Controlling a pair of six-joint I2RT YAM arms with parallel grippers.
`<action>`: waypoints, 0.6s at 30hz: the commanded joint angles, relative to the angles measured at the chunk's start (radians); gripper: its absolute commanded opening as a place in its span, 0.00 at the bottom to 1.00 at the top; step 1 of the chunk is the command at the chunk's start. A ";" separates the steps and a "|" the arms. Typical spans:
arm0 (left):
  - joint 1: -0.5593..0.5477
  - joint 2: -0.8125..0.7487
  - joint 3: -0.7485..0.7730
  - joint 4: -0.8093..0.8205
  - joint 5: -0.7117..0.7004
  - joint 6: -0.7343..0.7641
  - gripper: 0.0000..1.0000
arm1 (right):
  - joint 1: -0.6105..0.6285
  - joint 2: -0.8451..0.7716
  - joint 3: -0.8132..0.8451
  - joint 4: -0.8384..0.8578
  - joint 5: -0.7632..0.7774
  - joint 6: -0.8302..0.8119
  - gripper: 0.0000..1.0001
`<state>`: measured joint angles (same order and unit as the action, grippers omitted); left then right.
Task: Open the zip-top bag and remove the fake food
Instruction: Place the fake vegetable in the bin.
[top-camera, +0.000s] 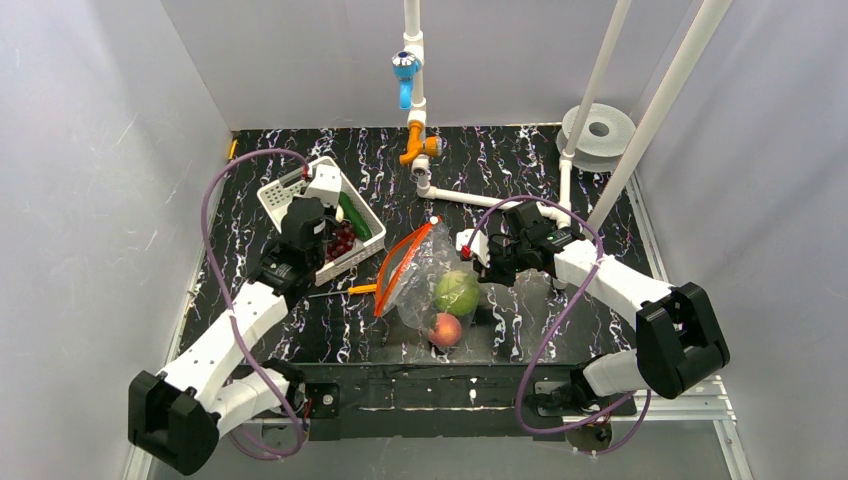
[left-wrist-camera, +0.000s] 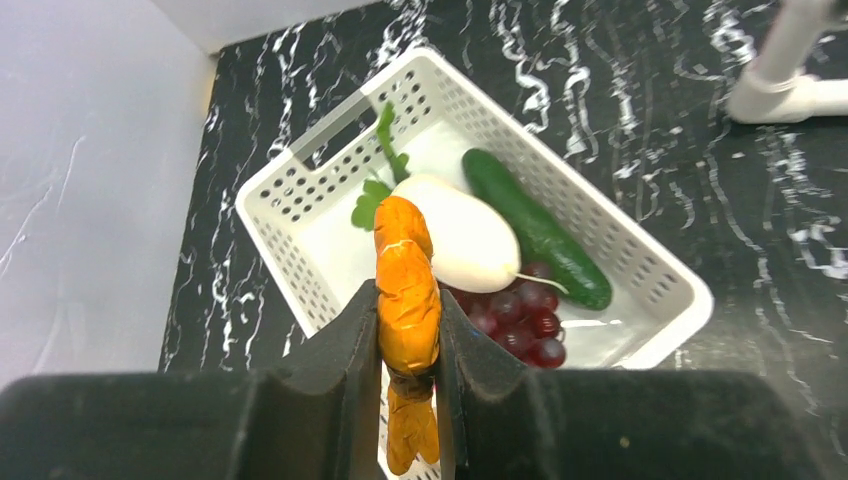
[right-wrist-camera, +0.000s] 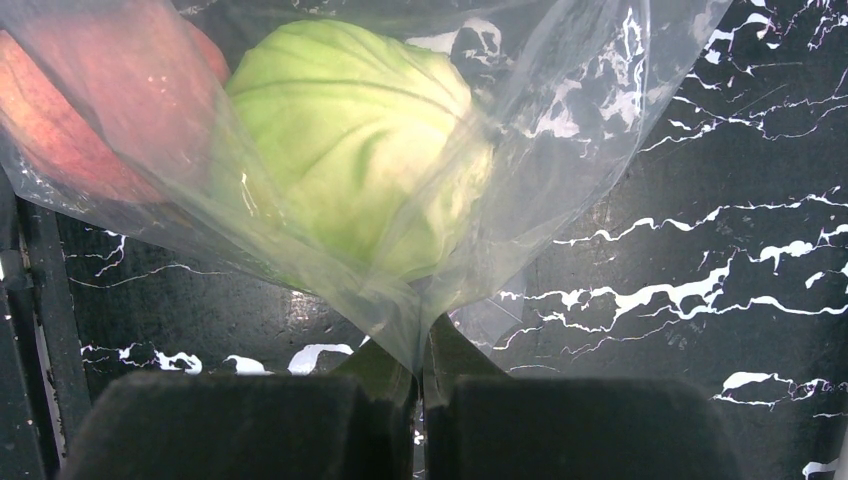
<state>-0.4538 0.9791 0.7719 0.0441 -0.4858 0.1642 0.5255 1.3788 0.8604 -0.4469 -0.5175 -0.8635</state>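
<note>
Orange carrot (left-wrist-camera: 400, 240) clamped in left pincer (left-wrist-camera: 408, 302), right pincer (right-wrist-camera: 418, 365) pinched shut on zip-top bag (right-wrist-camera: 560, 110)

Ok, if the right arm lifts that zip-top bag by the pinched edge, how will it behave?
Probably floppy: the zip-top bag creases and drapes where the right jaws pinch it. Likely it sags under the green cabbage and peach, which could roll toward the open orange mouth.
</note>
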 joint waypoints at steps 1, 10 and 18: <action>0.035 0.054 0.048 0.019 -0.104 0.004 0.00 | -0.003 -0.030 0.018 0.004 -0.023 -0.003 0.05; 0.091 0.237 0.105 -0.031 -0.145 -0.124 0.20 | -0.004 -0.032 0.019 0.004 -0.023 -0.003 0.05; 0.115 0.257 0.149 -0.130 -0.113 -0.214 0.88 | -0.003 -0.030 0.018 0.005 -0.028 0.000 0.06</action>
<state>-0.3496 1.2835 0.8650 -0.0242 -0.5961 0.0227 0.5255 1.3785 0.8604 -0.4469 -0.5201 -0.8635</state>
